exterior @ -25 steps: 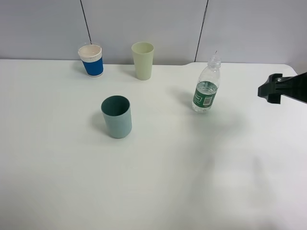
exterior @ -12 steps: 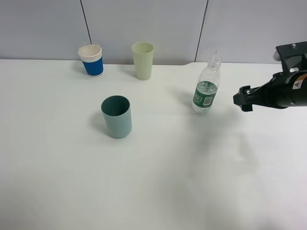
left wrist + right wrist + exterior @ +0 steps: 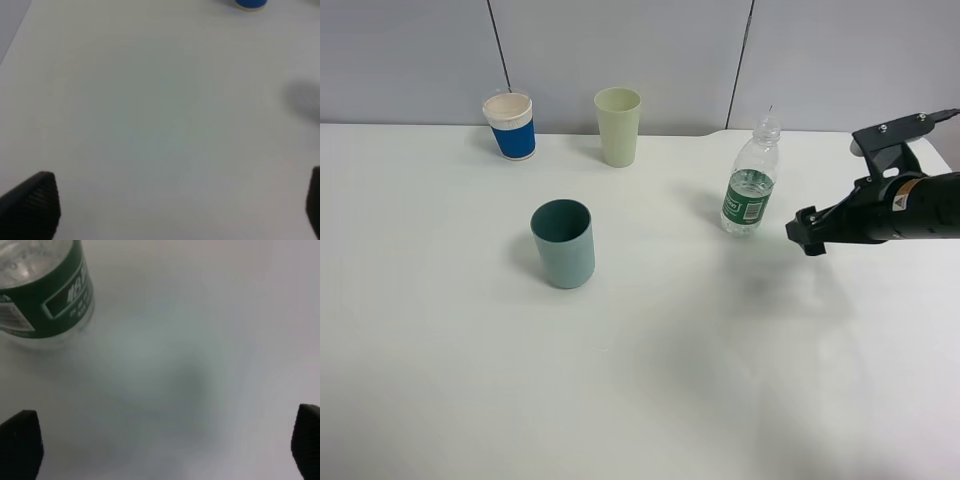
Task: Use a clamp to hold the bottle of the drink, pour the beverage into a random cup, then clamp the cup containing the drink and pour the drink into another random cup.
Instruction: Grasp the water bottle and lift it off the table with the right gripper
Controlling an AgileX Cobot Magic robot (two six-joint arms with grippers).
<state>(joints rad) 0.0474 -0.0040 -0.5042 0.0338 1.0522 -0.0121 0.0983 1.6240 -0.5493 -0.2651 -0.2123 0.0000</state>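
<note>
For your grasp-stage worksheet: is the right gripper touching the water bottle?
Apart. The exterior high view shows bare table between the right gripper and the water bottle.

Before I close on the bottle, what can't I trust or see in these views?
- Bottle: the cap is too small to make out in exterior high, and the right wrist view's edge cuts off its upper part.
- Pale green cup: its own wall hides the bottom.
- Left gripper: outside exterior high, and the left wrist view shows only blurred fingertips.

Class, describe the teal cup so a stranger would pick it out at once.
On the white table, the pale green cup and the blue-banded cup stand by the back wall. The teal cup stands alone in front of them, darker than both.
</note>
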